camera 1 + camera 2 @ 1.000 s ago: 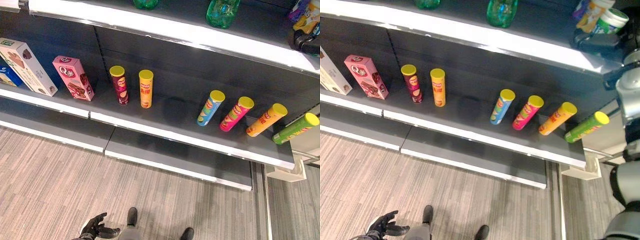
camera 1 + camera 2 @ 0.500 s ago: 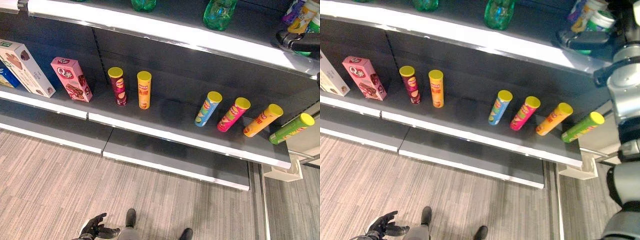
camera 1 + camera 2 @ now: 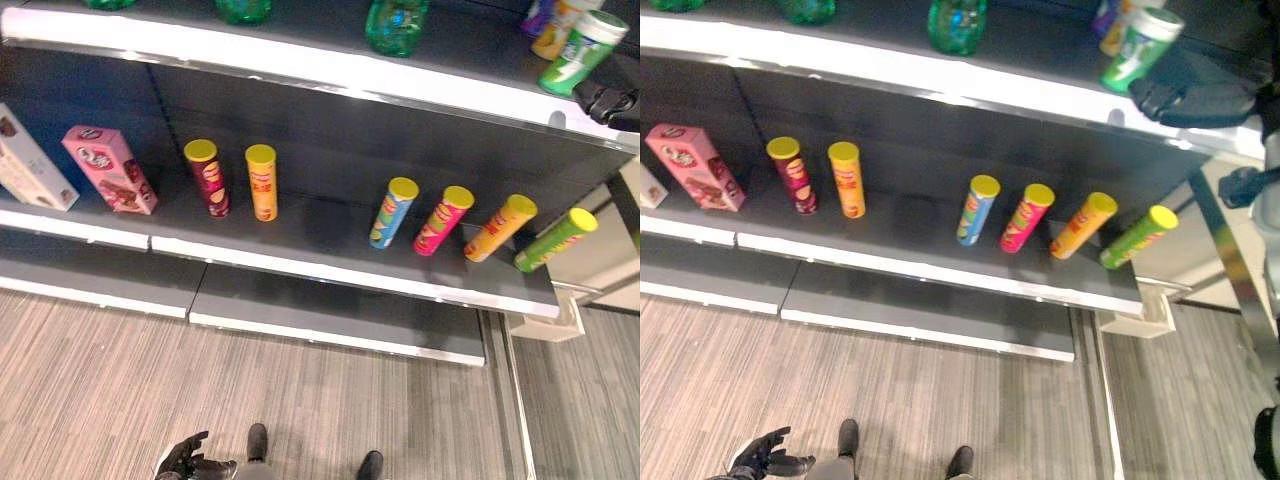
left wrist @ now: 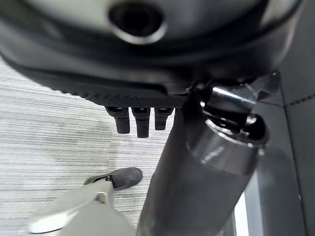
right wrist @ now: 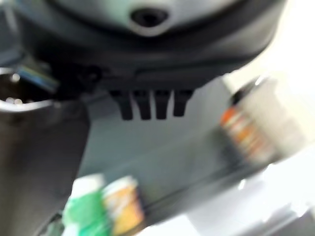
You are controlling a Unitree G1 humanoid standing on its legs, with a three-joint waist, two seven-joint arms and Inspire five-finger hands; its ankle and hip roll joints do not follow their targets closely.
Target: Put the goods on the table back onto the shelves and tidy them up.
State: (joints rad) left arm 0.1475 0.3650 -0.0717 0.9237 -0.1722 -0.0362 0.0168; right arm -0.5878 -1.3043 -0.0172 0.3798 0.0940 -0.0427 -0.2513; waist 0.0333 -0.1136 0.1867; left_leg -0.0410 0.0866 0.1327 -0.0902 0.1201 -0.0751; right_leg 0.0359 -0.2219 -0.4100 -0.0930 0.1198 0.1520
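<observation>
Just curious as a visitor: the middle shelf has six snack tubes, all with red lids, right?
Not quite. There are six tubes on the middle shelf, but their lids are yellow, not red, for example on the orange tube and the green tube. The left eye view shows it.

Pink box [image 3: 108, 168], green cup [image 3: 1137, 52], yellow-lidded tubes, grey striped floor [image 3: 100, 390]

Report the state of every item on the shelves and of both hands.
green cup: on the top shelf, not gripped.
right hand: open, empty, beside the cup.
left hand: open, empty, low over the floor.
snack cans: standing on the middle shelf, yellow lids on.
pink box: standing, closed.
green bottle: standing on the top shelf.
</observation>
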